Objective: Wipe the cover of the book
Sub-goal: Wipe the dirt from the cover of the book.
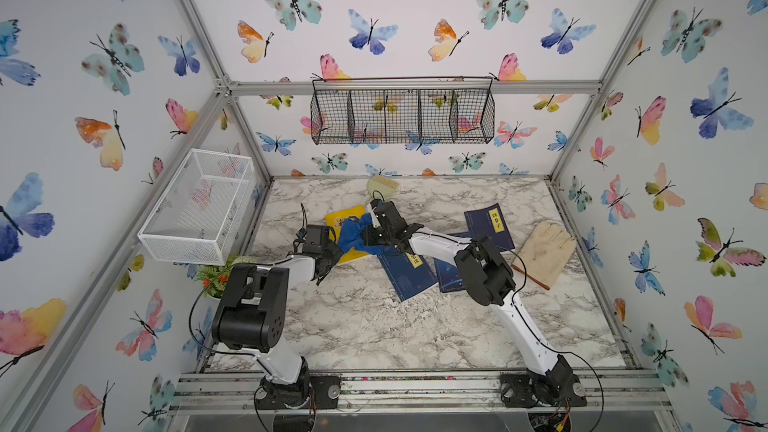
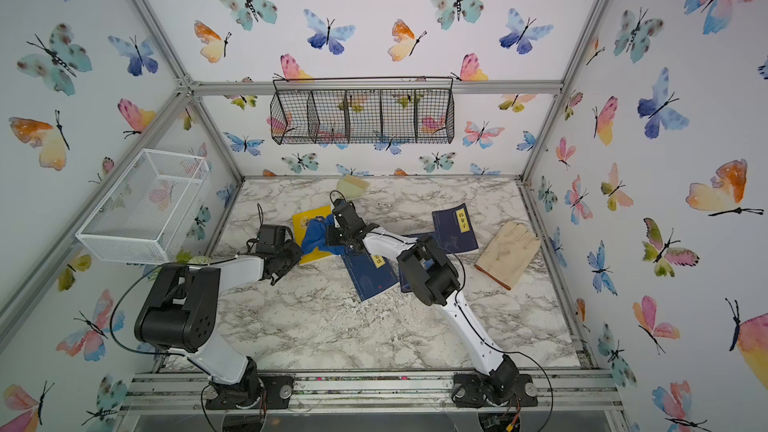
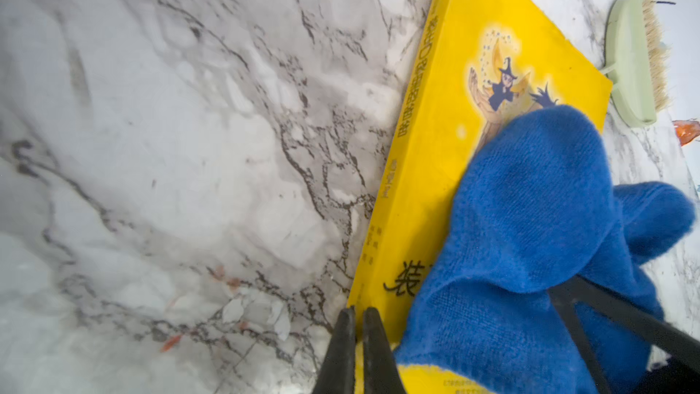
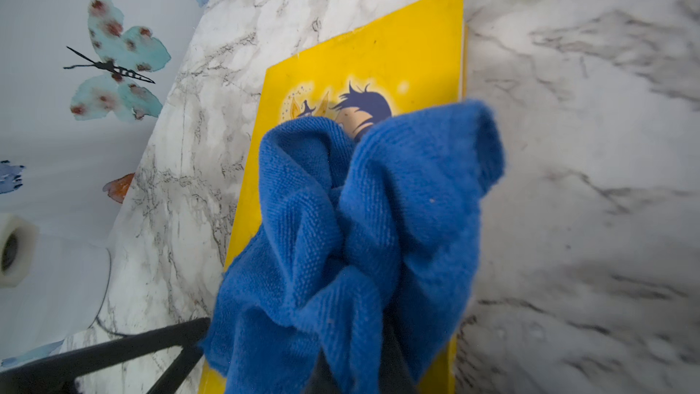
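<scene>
Left gripper is sitting with its jaws pinched together on nothing, its tips lying at the near corner of the yellow book. From the wrist view it is hard to say whether they are pressing on that edge or sitting just beside it. The yellow book is lying flat on the marble table, towards the back and left of centre, with a pale green brush just behind it near the wall. A bunched blue cloth is resting on the cover, hiding the half nearer the right arm and leaving the witch drawing partly showing. The right gripper is reaching across from the right and clenching a gathered fold of the blue cloth directly over the book. Further right, a nearer navy book is lying partly under the right arm, a farther navy book is lying beyond it, and a cream glove is lying near the table's right edge.
</scene>
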Controlling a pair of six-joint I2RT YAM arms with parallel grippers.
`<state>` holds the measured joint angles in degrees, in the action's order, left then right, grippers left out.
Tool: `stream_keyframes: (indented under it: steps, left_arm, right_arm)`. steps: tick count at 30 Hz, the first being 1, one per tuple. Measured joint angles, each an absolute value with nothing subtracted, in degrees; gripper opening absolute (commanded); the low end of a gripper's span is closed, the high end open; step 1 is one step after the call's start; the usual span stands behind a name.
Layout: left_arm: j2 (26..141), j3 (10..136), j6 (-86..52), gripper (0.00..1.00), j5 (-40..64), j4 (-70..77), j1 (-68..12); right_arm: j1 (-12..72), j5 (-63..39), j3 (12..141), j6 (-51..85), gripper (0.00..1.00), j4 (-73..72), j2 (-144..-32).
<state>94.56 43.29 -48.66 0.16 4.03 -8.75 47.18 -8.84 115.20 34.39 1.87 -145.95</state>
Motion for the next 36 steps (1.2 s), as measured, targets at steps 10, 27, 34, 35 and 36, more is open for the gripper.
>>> stream_keyframes:
  steps: [10, 27, 34, 35, 36]
  left_arm:
    - [94.4, 42.8, -48.7, 0.08, 0.7, 4.5, -8.8]
    - [94.4, 42.6, -48.7, 0.07, 1.6, 5.2, -8.8]
    - [94.4, 42.6, -48.7, 0.07, 1.6, 5.1, -8.8]
    - [94.4, 42.6, -48.6, 0.07, 1.6, 5.1, -8.8]
    - [94.4, 42.6, -48.6, 0.07, 1.6, 5.1, -8.8]
  right_arm:
    - [46.0, -9.3, 132.4, 38.5, 0.01, -0.6, -158.1]
    - [45.3, -10.1, 128.0, 39.0, 0.02, -3.0, -155.6]
    - [45.1, -11.1, 127.8, 39.0, 0.01, -5.1, -156.4]
    - [45.1, -11.6, 124.2, 39.0, 0.01, -5.9, -154.3]
    - [45.5, -12.2, 120.4, 39.0, 0.01, -6.6, -152.0]
